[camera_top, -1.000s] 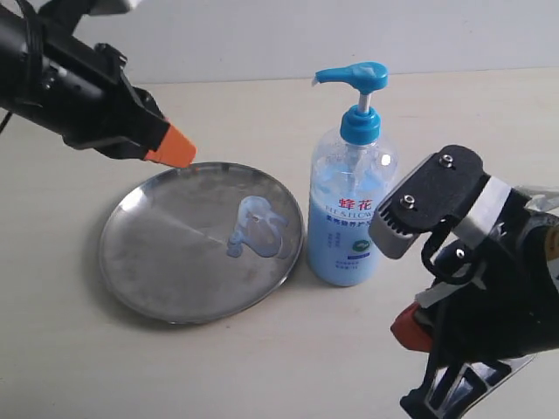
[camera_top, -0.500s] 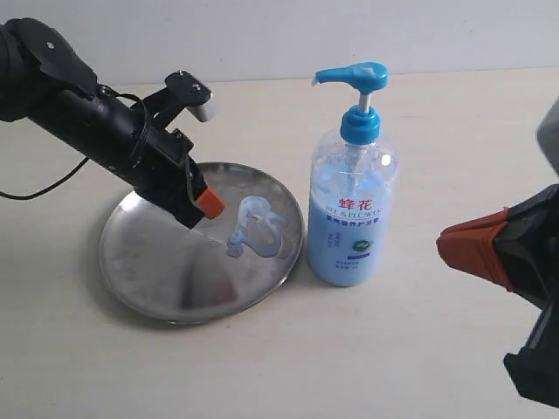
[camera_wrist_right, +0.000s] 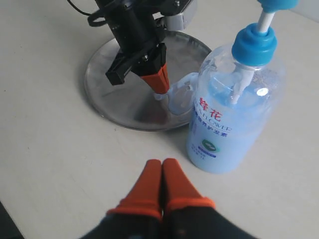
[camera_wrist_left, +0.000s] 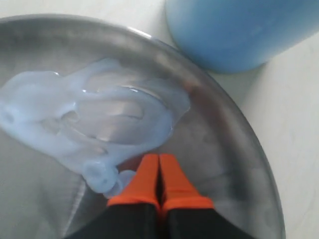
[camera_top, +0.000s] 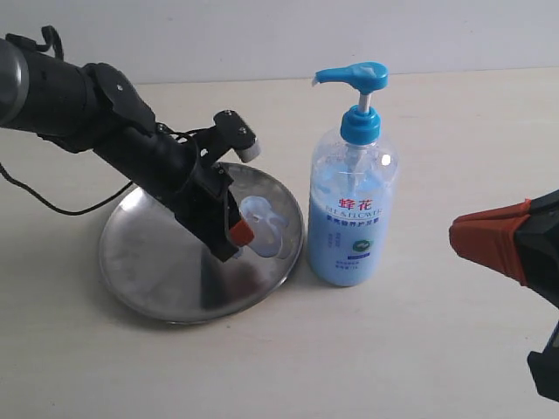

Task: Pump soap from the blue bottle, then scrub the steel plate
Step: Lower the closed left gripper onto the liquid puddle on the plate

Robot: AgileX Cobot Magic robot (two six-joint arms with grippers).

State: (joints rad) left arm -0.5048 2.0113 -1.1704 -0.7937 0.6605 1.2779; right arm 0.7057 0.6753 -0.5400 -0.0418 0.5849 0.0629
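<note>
Parking left gripper (camera_top: 242, 232), tips pressed together, at near edge of soap (camera_top: 269, 223) on steel plate (camera_top: 140, 262); pushing fwd twd blue bottle (camera_top: 352, 218) for scrub, prob. Holding right gripper (camera_top: 489, 243), also closed, well apart.

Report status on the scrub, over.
Left gripper shut, tip at the soap on the steel plate. Right gripper shut, empty, clear of the blue bottle. Nothing in the way.

Upright blue bottle (camera_top: 353, 196) just beside shiny steel plate (camera_top: 148, 262), pale blue soap (camera_top: 266, 225) smeared on it
</note>
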